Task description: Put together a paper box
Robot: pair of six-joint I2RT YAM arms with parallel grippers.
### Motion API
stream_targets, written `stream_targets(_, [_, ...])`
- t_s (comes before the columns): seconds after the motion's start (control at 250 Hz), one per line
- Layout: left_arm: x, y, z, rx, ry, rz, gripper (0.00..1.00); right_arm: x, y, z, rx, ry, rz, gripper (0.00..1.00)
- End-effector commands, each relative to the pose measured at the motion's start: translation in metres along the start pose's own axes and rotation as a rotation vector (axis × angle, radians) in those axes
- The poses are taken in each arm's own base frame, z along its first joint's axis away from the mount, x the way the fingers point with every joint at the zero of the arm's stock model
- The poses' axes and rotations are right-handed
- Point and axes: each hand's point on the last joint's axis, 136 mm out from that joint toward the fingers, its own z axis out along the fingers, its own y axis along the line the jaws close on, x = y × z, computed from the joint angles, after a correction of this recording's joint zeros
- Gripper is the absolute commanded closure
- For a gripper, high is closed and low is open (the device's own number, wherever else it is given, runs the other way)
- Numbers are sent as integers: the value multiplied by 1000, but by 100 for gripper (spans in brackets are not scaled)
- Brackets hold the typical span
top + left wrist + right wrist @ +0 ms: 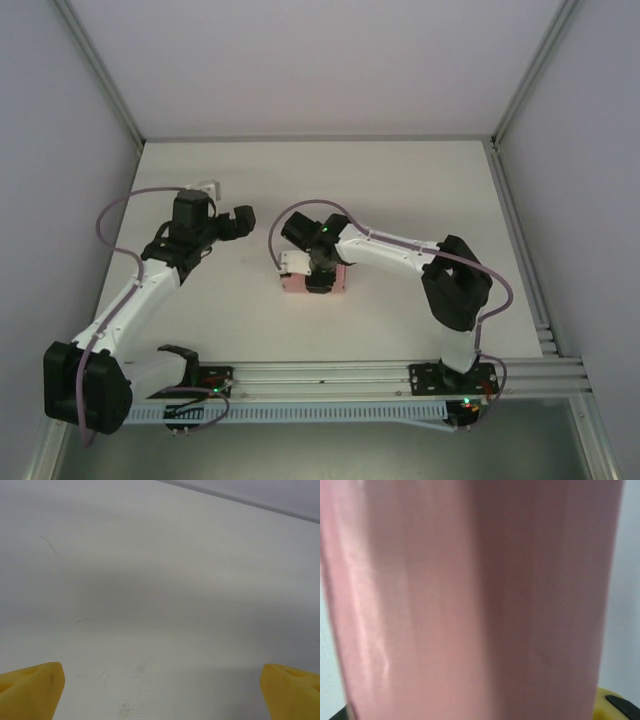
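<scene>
The paper box [292, 283] is a small pink box lying in the middle of the table. My right gripper [319, 272] points down onto it. In the right wrist view the box's pink wall [470, 600] fills the space between the fingers, and one yellow fingertip [615, 705] sits against its right edge. My left gripper [243, 220] hovers to the left of the box, apart from it. Its yellow fingertips [35, 690] stand wide apart over bare table, so the left gripper [161, 675] is open.
A small white camera mount sits at the back left, on the left arm's wrist. An aluminium rail [350, 375] runs along the near edge. Frame posts rise at the back corners of the white table [420, 190].
</scene>
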Motion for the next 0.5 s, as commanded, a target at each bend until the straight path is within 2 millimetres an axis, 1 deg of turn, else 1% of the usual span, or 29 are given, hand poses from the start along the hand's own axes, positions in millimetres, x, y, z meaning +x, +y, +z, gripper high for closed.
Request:
stream_targets(0.0, [-9, 0, -9, 10, -46, 31, 0, 2, -30, -25, 169, 47, -69, 62])
stream_targets(0.072, [-11, 3, -12, -6, -61, 31, 0, -2, -54, -38, 307, 54, -106, 61])
stream_targets(0.092, [-12, 3, -13, -8, -64, 31, 0, -2, -64, -42, 368, 60, -112, 61])
stream_targets(0.132, [-13, 5, -14, -19, -71, 31, 0, -5, -81, -45, 471, 62, -131, 60])
stream_targets(0.212, [-13, 7, -15, -27, -77, 29, 0, -9, -106, -45, 636, 57, -199, 60])
stream_targets(0.256, [-14, 9, -16, -35, -79, 28, 0, -13, -116, -40, 705, 42, -236, 60])
stream_targets(0.287, [-13, 11, -16, -43, -78, 27, 0, -15, -122, -36, 746, 34, -259, 53])
stream_targets(0.299, [-14, 11, -17, -44, -80, 27, 0, -16, -124, -34, 761, 31, -265, 53])
stream_targets(0.319, [-14, 12, -17, -49, -81, 27, 0, -17, -128, -32, 787, 20, -267, 53])
stream_targets(0.359, [-13, 12, -17, -54, -79, 25, 0, -19, -135, -26, 815, 3, -265, 59])
stream_targets(0.451, [-12, 14, -16, -58, -80, 24, 0, -17, -145, -10, 828, -26, -229, 60])
stream_targets(0.499, [-12, 15, -17, -59, -82, 23, 0, -14, -147, -1, 829, -23, -222, 60])
